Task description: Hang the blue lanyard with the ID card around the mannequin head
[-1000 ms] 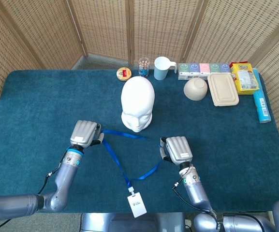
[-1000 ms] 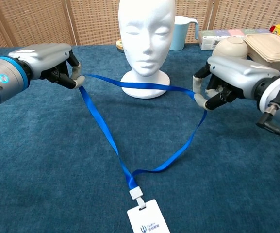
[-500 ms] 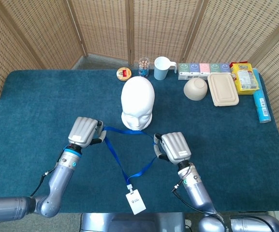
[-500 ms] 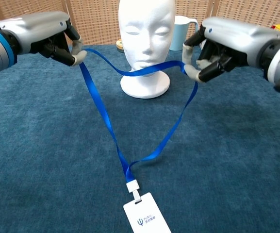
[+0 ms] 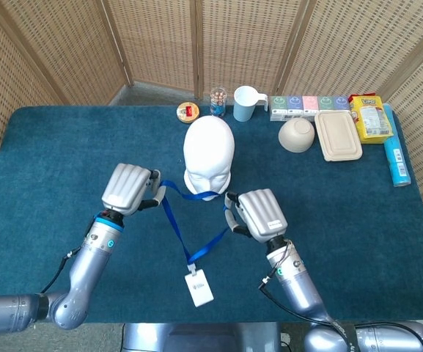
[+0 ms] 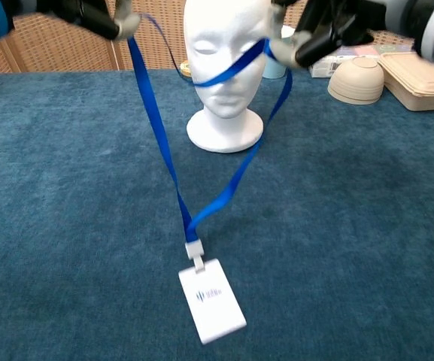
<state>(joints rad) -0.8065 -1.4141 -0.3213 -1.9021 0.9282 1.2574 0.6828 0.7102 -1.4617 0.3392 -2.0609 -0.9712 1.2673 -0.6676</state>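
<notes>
Both hands are raised in front of the mannequin head (image 5: 209, 158), each pinching the blue lanyard (image 6: 159, 135). The left hand (image 5: 128, 188) grips one side of the loop, the right hand (image 5: 259, 215) the other. The strap between them crosses the white face in the chest view. The ID card (image 6: 211, 299) hangs below, low over the blue table (image 5: 64, 161).

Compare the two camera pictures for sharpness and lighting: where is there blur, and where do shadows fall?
Head view: evenly lit and sharp, with faint shadows beside the mannequin head. Chest view: the ID card is smeared by motion blur, both hands, left hand and right hand, are soft and cropped at the top edge, and the blue lanyard stays fairly crisp.
</notes>
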